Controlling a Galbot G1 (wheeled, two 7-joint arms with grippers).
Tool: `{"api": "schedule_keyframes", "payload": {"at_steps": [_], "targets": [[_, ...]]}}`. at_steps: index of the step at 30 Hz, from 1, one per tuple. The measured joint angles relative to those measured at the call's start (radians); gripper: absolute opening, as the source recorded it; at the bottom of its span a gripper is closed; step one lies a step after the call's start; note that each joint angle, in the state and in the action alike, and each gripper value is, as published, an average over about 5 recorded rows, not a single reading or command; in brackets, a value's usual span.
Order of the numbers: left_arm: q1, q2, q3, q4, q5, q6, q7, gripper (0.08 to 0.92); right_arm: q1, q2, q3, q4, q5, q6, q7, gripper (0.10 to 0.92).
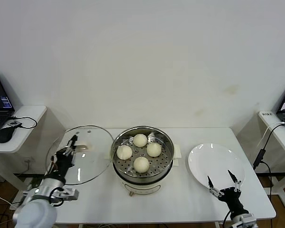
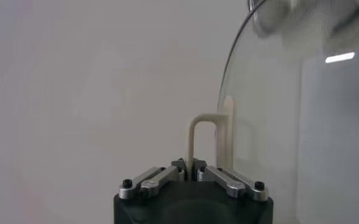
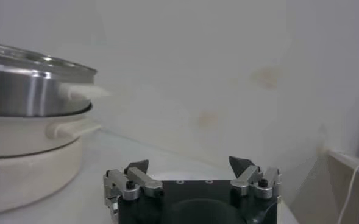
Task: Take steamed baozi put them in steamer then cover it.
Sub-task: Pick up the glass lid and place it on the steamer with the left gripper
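Four steamed baozi (image 1: pixel 140 152) sat in the steamer (image 1: pixel 142 164). The left tool (image 1: pixel 69 151) was clenched on the glass lid's handle (image 2: pixel 202 141); it needed lifting level and centring. The right tool (image 1: pixel 223 183) hung released.

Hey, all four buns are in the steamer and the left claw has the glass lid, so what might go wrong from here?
1. The left claw pinches only the thin handle of the glass lid; the lid might swing or slip.
2. The lid could land off-centre on the steamer rim or press a steamed baozi.
3. The right claw, open beside the white plate, looks clear.
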Motion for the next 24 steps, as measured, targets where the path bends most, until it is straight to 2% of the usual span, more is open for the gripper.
{"api": "schedule_keyframes", "payload": {"at_steps": [11, 24], "targets": [[-0.146, -0.054, 0.19, 0.005, 0.104, 0.1, 0.078, 0.143, 0.013, 0.053, -0.035, -0.031, -0.144, -0.003, 0.049, 0.823], [-0.285, -0.217, 0.368, 0.08, 0.27, 0.171, 0.181, 0.143, 0.021, 0.088, -0.046, -0.064, -0.248, 0.009, 0.081, 0.823]]}}
